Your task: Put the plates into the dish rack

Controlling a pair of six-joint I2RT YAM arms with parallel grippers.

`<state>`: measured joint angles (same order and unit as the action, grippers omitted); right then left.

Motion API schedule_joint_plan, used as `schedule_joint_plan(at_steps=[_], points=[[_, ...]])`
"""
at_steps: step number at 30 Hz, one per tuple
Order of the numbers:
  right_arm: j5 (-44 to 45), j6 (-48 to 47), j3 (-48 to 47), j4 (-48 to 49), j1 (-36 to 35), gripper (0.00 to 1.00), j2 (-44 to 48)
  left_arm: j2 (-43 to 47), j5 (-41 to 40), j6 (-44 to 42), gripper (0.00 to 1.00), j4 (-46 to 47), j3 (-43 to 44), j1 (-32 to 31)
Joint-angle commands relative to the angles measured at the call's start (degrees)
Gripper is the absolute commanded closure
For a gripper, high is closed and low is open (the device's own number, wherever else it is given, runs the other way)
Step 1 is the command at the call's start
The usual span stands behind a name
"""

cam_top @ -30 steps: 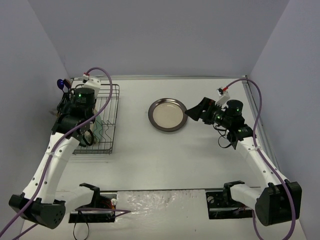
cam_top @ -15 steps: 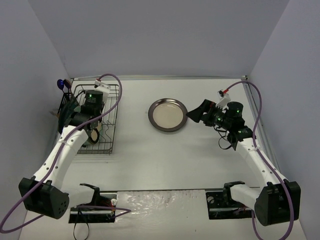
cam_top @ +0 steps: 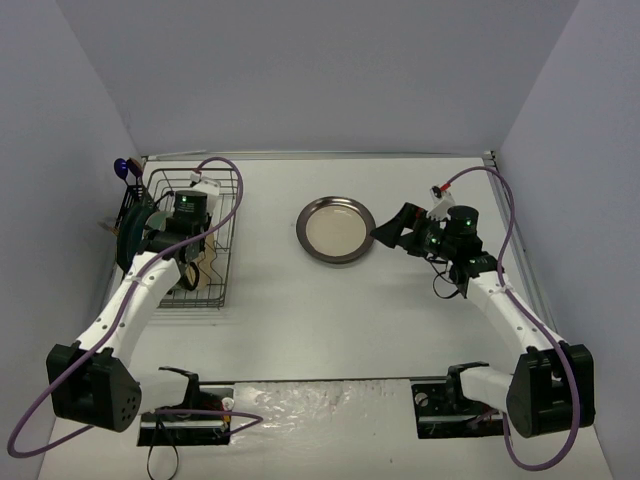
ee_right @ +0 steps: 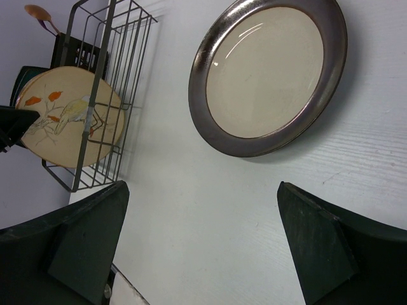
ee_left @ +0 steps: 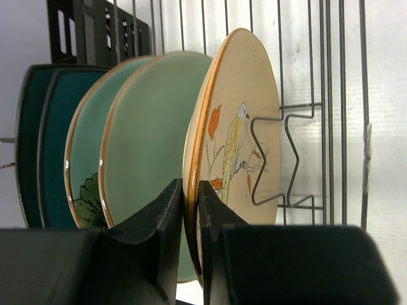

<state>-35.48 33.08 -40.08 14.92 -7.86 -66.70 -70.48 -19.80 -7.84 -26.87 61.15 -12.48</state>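
The black wire dish rack [cam_top: 228,200] stands at the left of the table. In it stand two dark teal plates [ee_left: 38,140], two pale green plates [ee_left: 149,140] and a cream floral plate with a bird [ee_left: 245,108], all on edge. My left gripper [ee_left: 191,194] is shut on the cream floral plate's orange rim, low in the rack [ee_left: 331,95]. A brown-rimmed round plate [cam_top: 336,229] lies flat at the table's middle. My right gripper [cam_top: 385,228] hovers open just to its right, with nothing between its fingers. In the right wrist view the brown-rimmed plate [ee_right: 270,73] lies ahead of the gripper [ee_right: 200,190].
A black cutlery caddy [ee_left: 89,32] hangs on the rack's far left side, with a blue-handled utensil [cam_top: 123,167] sticking up. Grey walls close in the left, back and right. Purple cables loop over both arms.
My left arm has swung right and farther over the rack, carrying the floral plate in among the tines. My right gripper has sunk slightly beside the brown-rimmed plate, still open.
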Motion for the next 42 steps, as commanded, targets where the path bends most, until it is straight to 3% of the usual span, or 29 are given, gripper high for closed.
schedule_joint_plan(at_steps=[1, 11, 19, 30, 42], points=[[-1.5, 0.7, -0.2, 6.7, 0.3, 0.00, -0.8, 2.2, -3.2, -0.3, 0.92, 6.2, 1.8, 1.0], [1.6, 3.2, -0.1, 11.6, 0.3, 0.01, -8.4, 3.9, -5.3, 0.8, 0.45, 5.4, 1.9, 0.9], [6.3, 5.7, -1.5, 17.2, 0.1, 0.04, -17.6, 10.3, -4.4, 3.3, 0.07, 6.4, 1.3, 1.0], [7.1, 6.8, -7.1, 22.6, 0.0, 0.09, -32.6, 21.2, 1.8, 11.4, 0.03, 11.5, -3.8, 3.6], [4.9, 9.7, -11.5, 26.9, -2.1, 0.21, -44.2, 21.3, 4.9, 12.8, 0.03, 11.6, -4.3, 4.2]])
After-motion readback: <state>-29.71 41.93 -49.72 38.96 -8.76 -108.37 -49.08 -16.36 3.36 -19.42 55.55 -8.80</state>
